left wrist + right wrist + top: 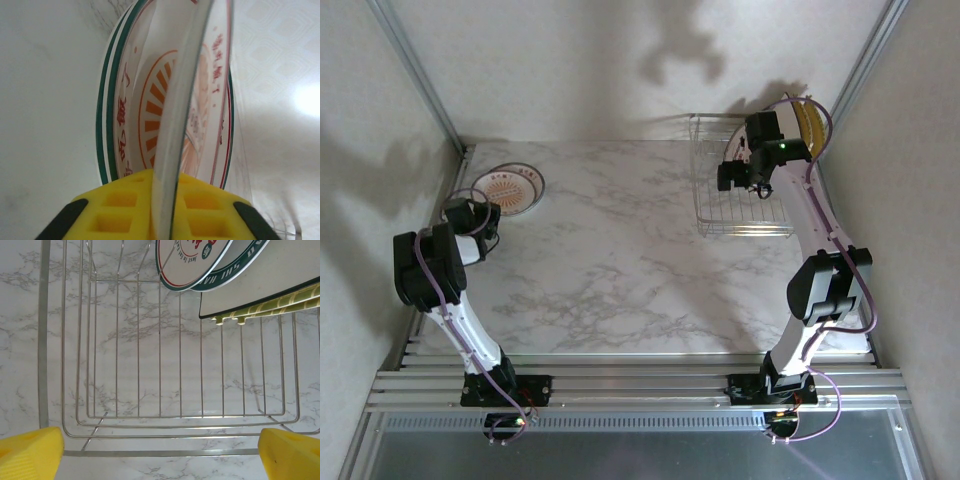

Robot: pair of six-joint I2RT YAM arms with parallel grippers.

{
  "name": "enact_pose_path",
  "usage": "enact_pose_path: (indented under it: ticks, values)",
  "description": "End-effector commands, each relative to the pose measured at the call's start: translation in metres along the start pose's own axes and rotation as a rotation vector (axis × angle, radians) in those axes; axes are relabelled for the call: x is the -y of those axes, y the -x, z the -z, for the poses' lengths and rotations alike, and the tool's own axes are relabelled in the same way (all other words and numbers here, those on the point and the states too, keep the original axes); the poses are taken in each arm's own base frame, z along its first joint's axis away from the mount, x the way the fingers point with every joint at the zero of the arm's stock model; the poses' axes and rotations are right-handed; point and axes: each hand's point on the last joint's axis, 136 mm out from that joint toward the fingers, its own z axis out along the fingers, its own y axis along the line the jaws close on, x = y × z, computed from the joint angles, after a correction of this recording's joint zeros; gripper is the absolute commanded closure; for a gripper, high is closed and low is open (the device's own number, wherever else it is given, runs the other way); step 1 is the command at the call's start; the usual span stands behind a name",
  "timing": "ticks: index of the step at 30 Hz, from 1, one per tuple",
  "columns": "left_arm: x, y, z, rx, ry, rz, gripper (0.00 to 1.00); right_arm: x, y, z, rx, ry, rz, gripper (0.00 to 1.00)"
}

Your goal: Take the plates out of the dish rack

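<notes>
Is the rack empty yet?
No, the right wrist view shows round plates and a square one standing at one end of the rack.

Robot lab test cell: alu frame [640,385], white walls [570,60], marble-look tabletop [620,250].

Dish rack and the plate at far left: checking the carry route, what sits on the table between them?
Nothing: in the top external view, the marble table between the dish rack and the plate is bare.

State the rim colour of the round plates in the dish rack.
Dark green on the round plates, one with white lettering; right wrist view.
</notes>
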Motion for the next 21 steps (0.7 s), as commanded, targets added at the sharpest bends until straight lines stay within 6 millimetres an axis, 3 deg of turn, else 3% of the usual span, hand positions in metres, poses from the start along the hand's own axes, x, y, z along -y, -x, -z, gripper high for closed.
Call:
enact_pose_path:
  ticks: [1,11,21]
  values:
    - [0.013,0.011,-0.002,0.023,-0.036,-0.031,0.8,0.001,0.003,0.003,0.014,0.008,0.006,0.01]
    - [0.015,0.008,0.002,0.009,0.008,-0.09,0.54,-0.001,0.004,0.003,0.018,0.02,0.004,0.01]
    - [0.023,0.01,0.017,0.015,0.104,-0.242,0.47,-0.002,0.005,0.005,0.027,0.03,0.002,0.01]
